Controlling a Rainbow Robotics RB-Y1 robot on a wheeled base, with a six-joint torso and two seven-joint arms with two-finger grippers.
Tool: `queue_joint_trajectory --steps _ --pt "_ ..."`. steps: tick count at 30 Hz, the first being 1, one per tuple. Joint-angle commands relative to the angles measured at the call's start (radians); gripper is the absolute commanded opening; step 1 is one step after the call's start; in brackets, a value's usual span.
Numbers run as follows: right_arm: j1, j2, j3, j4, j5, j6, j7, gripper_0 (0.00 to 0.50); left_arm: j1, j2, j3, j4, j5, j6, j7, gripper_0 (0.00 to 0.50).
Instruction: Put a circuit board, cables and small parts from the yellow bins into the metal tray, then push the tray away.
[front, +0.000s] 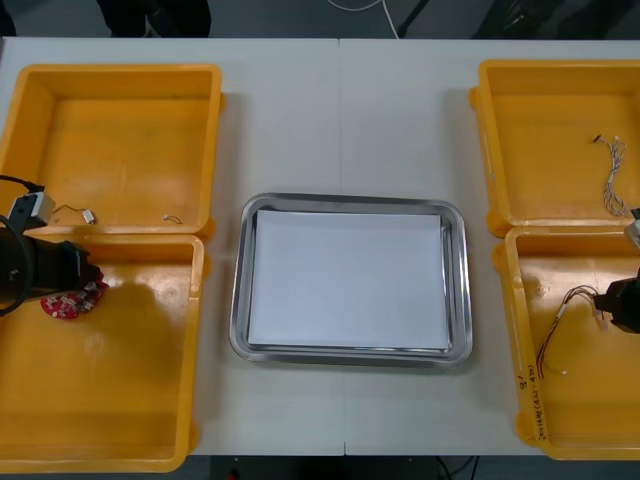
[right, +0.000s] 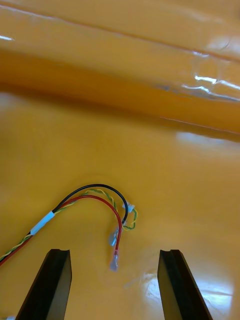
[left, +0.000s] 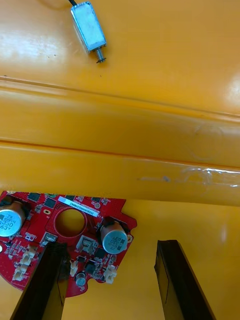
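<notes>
From my console, the four yellow plastic bins (front: 130, 150) stand out against the light grey table (front: 340, 120), and the shiny silver metal tray (front: 242, 300) between them is plain white inside. Left of the tray I see the round red circuit board (left: 62, 241) dotted with silver, white and black components; right of it, a cable of black, red and twisted yellow-green wires (right: 92, 197) with a pale blue band.

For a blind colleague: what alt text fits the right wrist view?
The right tool, fingers open, hangs above a red and yellow cable lying on the floor of a yellow bin, the cable's loose ends between its fingers.
</notes>
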Motion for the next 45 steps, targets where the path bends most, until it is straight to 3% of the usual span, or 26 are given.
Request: queue_joint_trajectory --steps 1,13,30,33,35,45 --pt "0.017 -0.005 0.038 0.023 -0.002 -0.043 0.01 0.5 -0.028 0.02 -0.029 -0.002 -0.003 -0.02 -0.152 0.5" --pt "0.023 -0.005 0.084 0.103 0.0 -0.151 0.016 0.5 -0.016 0.02 -0.055 0.001 -0.015 -0.051 -0.166 0.5" --pt "0.069 0.017 0.09 0.111 0.017 -0.197 0.016 0.5 -0.008 0.019 -0.063 0.032 -0.026 -0.074 -0.2 0.499" --pt "0.075 0.023 0.09 0.111 0.029 -0.208 0.018 0.5 -0.008 0.02 -0.063 0.032 -0.026 -0.074 -0.201 0.391" --pt "0.075 0.031 0.092 0.111 0.035 -0.208 0.018 0.5 -0.008 0.02 -0.063 0.032 -0.026 -0.074 -0.203 0.294" --pt "0.078 0.066 0.092 0.112 0.055 -0.214 0.015 0.5 -0.005 0.02 -0.063 0.032 -0.026 -0.074 -0.203 0.076"
